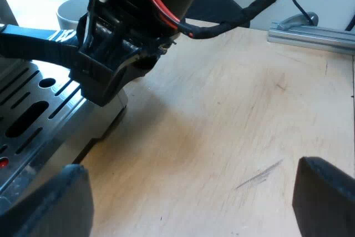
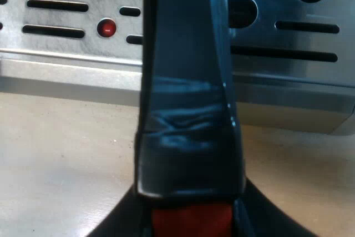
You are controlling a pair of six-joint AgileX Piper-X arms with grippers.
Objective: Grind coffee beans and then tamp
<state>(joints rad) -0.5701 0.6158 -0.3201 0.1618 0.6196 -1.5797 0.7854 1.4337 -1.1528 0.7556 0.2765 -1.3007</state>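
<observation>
Left wrist view: left gripper (image 1: 188, 199) fingers wide apart over wooden table (image 1: 233, 115). Right gripper (image 2: 191, 221) clamps the holder handle (image 2: 186, 81) near the espresso machine's drip tray (image 2: 288, 26); the holder's metal basket is hidden.

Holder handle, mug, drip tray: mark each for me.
holder handle (image 2: 186, 109), right wrist view, middle of the dark grip.
mug (image 1: 69, 15), left wrist view, white outer wall.
drip tray (image 2: 66, 65), right wrist view, bare front edge.
</observation>
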